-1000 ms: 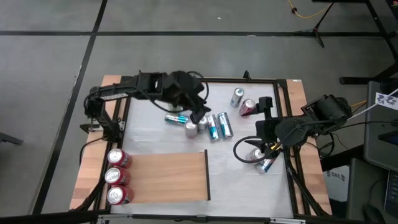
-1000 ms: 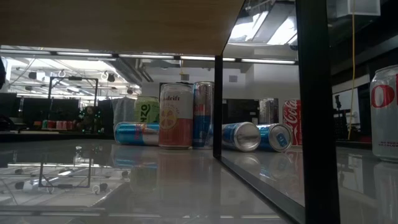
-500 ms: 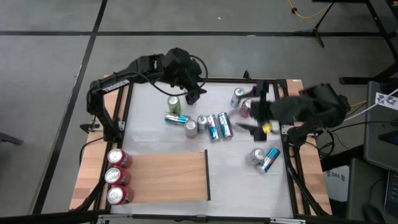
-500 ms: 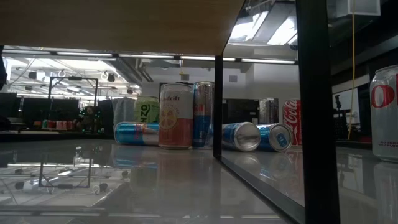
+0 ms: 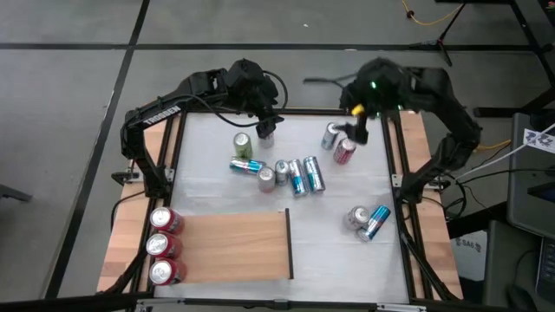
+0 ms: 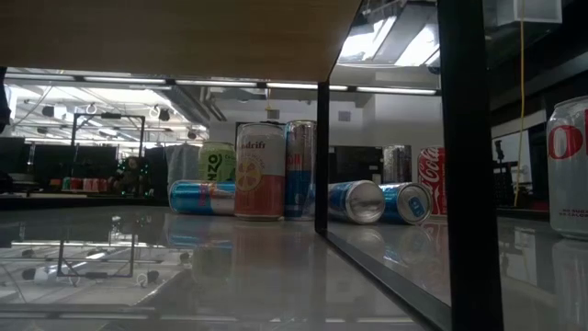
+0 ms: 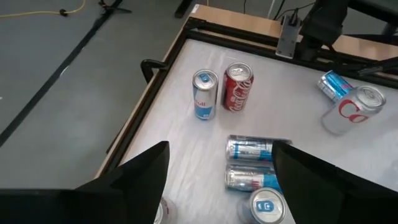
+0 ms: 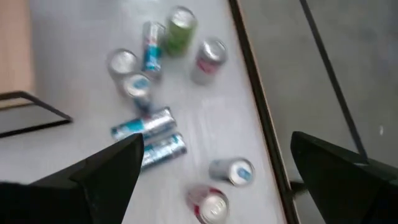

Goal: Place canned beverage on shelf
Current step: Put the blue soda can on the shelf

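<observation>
The shelf (image 5: 234, 247) is a light-brown wood panel at the table's near left, and its underside (image 6: 165, 37) fills the top of the low view. Three red cans (image 5: 159, 245) stand in a row at its left edge. Several more cans stand or lie mid-table, among them a green one (image 5: 242, 143) and a red one (image 5: 344, 152). My left gripper (image 5: 264, 130) hovers open above the table's far side, left of centre (image 7: 217, 186). My right gripper (image 5: 357, 130) hovers open above the far right, over the red can and a blue one (image 8: 217, 180). Neither holds anything.
A dark frame rail (image 5: 286, 111) runs around the white tabletop. One can stands and one lies near the right edge. The white surface (image 5: 347, 260) right of the shelf is bare. A black post (image 6: 464, 165) stands close in the low view.
My left gripper has moved away from the cluster of cans mid-table and swung toward the far edge. My right gripper has swung from the two cans near the right edge to the far right of the table, quickly and with blur. No can has moved.
</observation>
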Robot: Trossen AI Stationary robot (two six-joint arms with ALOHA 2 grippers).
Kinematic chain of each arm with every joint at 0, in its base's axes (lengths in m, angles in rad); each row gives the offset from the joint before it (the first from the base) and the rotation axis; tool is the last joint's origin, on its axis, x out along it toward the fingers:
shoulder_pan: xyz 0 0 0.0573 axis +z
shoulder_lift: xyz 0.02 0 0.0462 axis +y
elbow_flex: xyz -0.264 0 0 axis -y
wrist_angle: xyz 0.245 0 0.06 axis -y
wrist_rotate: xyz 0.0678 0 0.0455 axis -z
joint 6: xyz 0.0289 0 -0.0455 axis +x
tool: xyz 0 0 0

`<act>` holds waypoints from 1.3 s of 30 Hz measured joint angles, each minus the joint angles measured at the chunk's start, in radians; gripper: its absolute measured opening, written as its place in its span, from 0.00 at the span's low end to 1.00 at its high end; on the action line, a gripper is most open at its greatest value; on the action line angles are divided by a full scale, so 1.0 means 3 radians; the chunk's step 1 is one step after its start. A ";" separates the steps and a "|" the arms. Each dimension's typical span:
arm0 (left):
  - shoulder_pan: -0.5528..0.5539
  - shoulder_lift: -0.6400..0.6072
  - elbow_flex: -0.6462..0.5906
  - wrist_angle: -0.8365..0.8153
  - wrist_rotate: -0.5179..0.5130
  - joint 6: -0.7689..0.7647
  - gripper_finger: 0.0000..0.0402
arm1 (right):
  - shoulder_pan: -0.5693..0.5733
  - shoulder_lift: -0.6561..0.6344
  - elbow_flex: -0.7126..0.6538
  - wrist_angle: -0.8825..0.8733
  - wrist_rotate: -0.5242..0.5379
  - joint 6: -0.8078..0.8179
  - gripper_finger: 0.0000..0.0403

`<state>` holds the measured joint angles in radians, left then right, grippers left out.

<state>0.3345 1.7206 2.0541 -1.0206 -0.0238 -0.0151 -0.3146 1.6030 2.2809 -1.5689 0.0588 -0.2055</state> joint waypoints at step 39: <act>-0.0012 0.0000 0.0000 0.0003 -0.0064 -0.0025 0.69 | -0.1459 0.0008 -0.3175 0.1975 -0.0901 0.0147 0.98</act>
<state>0.3309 1.7206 2.0541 -1.0199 -0.0429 -0.0226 -0.7525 1.6054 1.3284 -0.9766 -0.2115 -0.1615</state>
